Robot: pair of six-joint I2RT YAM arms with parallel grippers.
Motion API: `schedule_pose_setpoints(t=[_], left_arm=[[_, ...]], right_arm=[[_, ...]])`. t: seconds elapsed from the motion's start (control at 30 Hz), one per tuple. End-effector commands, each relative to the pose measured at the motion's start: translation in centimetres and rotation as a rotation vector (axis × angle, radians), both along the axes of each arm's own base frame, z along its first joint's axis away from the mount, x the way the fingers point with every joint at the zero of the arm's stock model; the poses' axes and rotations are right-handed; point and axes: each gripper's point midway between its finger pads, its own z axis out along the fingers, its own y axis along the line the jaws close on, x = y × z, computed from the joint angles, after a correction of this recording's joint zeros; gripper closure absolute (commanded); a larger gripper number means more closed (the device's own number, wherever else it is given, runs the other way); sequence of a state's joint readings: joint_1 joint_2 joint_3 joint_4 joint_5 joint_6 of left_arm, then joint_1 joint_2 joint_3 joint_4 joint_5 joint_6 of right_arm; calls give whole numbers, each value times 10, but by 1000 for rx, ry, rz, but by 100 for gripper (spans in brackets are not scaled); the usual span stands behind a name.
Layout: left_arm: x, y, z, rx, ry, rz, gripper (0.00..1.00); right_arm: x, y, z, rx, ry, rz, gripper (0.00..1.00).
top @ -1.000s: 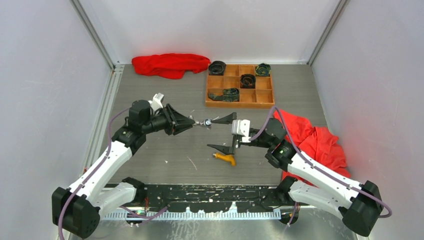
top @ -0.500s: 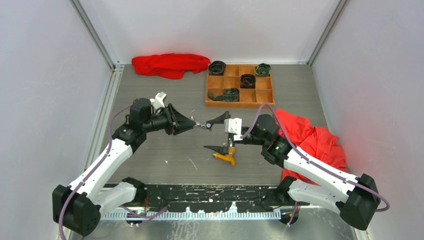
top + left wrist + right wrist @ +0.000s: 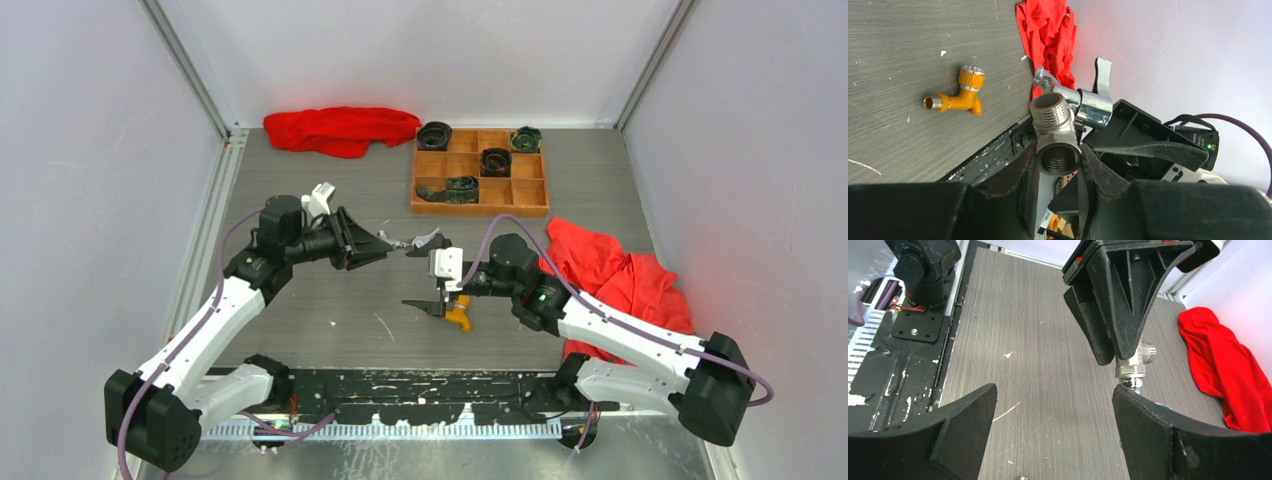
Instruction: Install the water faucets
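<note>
The left tool (image 3: 1057, 162) was clamped on the shiny silver metal faucet (image 3: 1063, 117), held above the grey table (image 3: 898, 45). The right tool (image 3: 1054, 395) stood wide apart just beside it, near the orange-yellow bent-spout faucet (image 3: 960, 96) lying on the table.

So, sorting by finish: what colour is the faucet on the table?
The faucet is orange-yellow; clearest in left wrist view.
</note>
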State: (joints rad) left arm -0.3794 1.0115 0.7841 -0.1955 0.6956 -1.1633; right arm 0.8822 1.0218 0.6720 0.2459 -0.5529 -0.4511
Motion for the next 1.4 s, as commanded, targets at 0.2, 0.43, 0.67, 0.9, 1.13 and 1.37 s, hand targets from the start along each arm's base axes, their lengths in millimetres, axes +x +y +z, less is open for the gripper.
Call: schedule_pose_setpoints(t=[0.2,0.43,0.67,0.9,1.13,1.37], left_arm=[[-14,-6,41,-66,-152,-109,100],[-20,-6,46,-67,-182,-135,100],[-27,-6,53,-59,-220,-189,100],[-37,-6,66,-70,-292,-256,100],[-37,-8,62,-69,-283,-271,100],[-38,-7,63,-67,-301,-269,100]], right_arm=[[12,-11,49,155,-122,-112,7],[24,-9,34,110,-108,-156,6],[31,-1,16,37,-53,-158,7],[38,-1,18,30,15,-209,33],[32,11,16,16,97,-155,66],[22,15,12,14,253,-122,87]])
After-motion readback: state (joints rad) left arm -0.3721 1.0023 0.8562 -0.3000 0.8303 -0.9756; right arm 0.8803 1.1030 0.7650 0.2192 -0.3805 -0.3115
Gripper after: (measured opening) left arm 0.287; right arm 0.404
